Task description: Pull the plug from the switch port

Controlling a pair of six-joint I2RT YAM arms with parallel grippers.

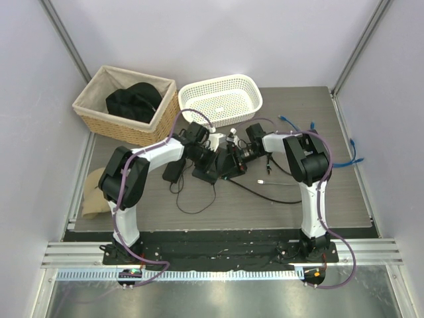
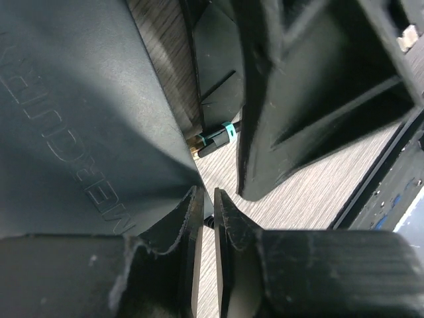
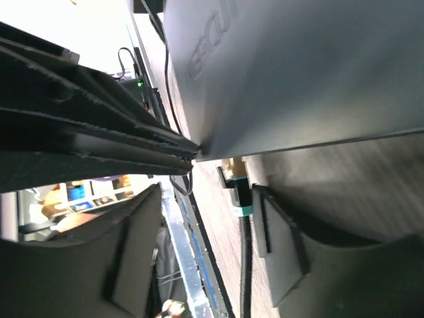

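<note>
Meets over the middle of the table (image 1: 278, 212) with both arms, the switch (image 1: 218, 165) between them, tilted with one side raised off the wood. Straddles the plug (image 3: 241, 199) with the right gripper (image 3: 225, 173): jaws released and well apart, one finger at the switch's corner, the other just beside the plug's black body with its teal band, not clamped on it. Shows the plug's gold tip right at the switch's lower edge; cannot tell whether seated in the port. Shows its cable (image 3: 246, 278) trailing off across the wood. Holds the left gripper (image 2: 205, 195) at the switch's other side, fingers clenched to a thin slit, tips at the switch's lower corner; cannot tell whether anything is pinched there. Has an adapter (image 1: 173, 171) just left of the switch, its thin lead looping toward the near edge. Has a wicker basket (image 1: 99, 109) with a black cloth (image 1: 136, 101) at the back-left corner, a white basket (image 1: 252, 99) at the back edge beside it, and blue cables (image 1: 348, 159) near the right edge.
</note>
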